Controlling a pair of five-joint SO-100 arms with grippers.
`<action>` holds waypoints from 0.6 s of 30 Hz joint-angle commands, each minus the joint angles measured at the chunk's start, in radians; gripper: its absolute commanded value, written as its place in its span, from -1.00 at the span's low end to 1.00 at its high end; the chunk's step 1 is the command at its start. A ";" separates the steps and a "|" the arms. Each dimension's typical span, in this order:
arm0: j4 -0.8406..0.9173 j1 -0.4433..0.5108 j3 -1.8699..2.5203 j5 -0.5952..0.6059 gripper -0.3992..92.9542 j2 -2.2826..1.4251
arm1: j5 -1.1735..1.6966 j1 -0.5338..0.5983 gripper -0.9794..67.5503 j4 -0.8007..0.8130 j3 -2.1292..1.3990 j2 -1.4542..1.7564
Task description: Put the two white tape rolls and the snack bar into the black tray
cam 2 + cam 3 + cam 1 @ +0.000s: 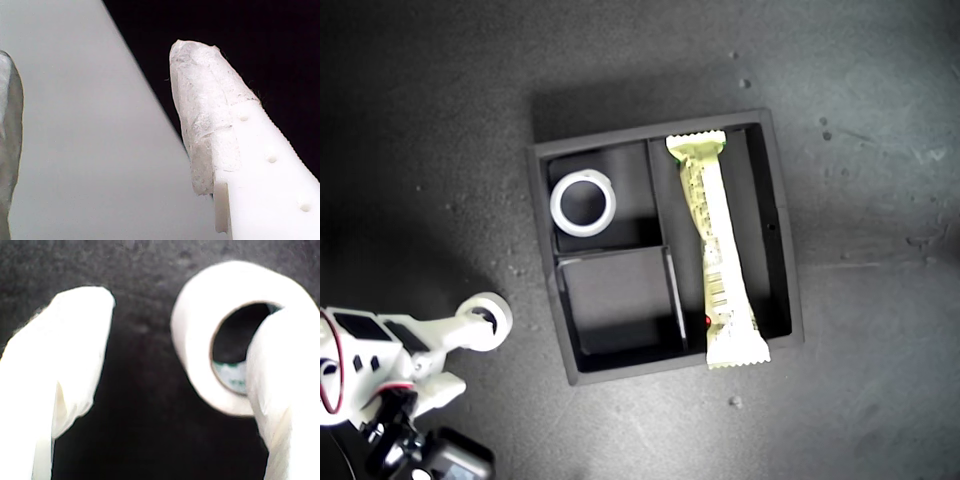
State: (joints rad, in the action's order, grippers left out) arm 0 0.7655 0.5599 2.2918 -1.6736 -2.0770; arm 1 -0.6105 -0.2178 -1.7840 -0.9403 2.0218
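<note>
Smaller white tape roll [485,320]: on the dark worktop [880,100] at the exterior view's lower left, outside the tray and a short way off its lower left corner. It has a greenish inner core, seen in the second wrist view.
My second hand [170,325]: jaws apart. One white finger [280,390] crosses in front of the roll's hole and the other finger [65,365] stands clear of the roll with bare worktop between them. Whether the roll hangs on the finger or lies on the worktop I cannot tell.
Black tray [780,220]: square, near the middle of the exterior view, flat on the worktop.
Larger white tape roll [583,203]: lying flat in the small compartment at the tray's upper left in the exterior view, close to that compartment's left wall.
Other small compartment: just below the first one, with only its black floor showing.
Snack bar [715,250]: lengthwise in the long compartment on the exterior view's right. Its upper crimped end is by the far wall, and its lower crimped end lies over the near wall and sticks out past it.
My first hand [100,55]: jaws wide with nothing between them. One taped fingertip [205,100] shows over a pale grey surface and a black area. I cannot place it in the exterior view.
</note>
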 commanded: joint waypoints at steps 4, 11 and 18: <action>-0.040 0.014 0.015 -0.018 -0.57 -0.020 | -0.011 0.008 -0.43 0.025 0.005 0.028; -0.098 0.017 0.049 -0.025 -0.57 0.002 | -0.015 0.014 -0.43 0.026 0.006 0.029; -0.150 0.025 0.078 -0.031 -0.57 0.020 | -0.015 0.014 -0.43 0.026 0.009 0.029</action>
State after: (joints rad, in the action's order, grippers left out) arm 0 0.6397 0.5691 2.3715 -1.6950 -2.0617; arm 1 -0.6182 -0.2025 -1.7794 -0.9403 2.0249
